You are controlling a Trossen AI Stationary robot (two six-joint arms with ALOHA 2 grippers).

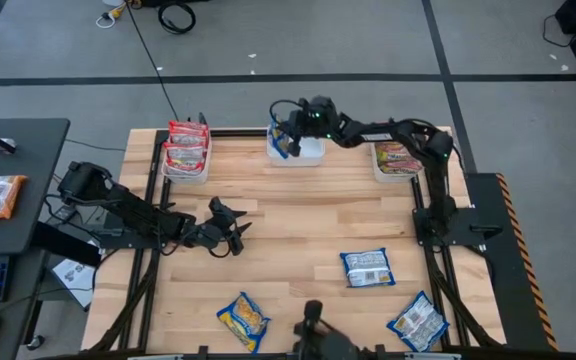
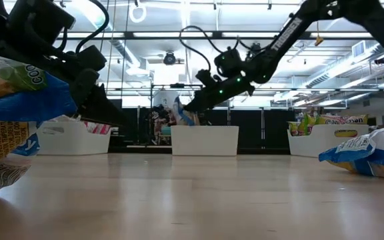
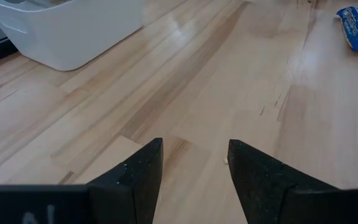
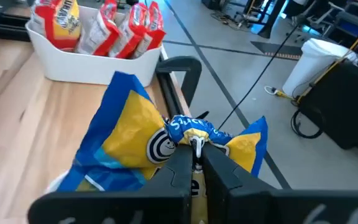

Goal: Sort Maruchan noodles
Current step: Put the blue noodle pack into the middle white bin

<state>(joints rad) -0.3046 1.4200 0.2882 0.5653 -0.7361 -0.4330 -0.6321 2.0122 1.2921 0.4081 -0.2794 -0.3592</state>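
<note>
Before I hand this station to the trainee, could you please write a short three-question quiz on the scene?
1. True or false: the right gripper is shut on a blue-yellow packet.
2. Which bin is that gripper over: A left, B middle, C right?
3. How many packets lie loose on the table?

Key
1. True.
2. B, the middle bin.
3. Three: one right of centre, two at the near edge. The left gripper hangs open and empty.

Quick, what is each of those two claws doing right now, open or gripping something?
Left gripper: open, empty, above bare table.
Right gripper: shut on a blue-yellow noodle packet, over the middle white bin.
</note>
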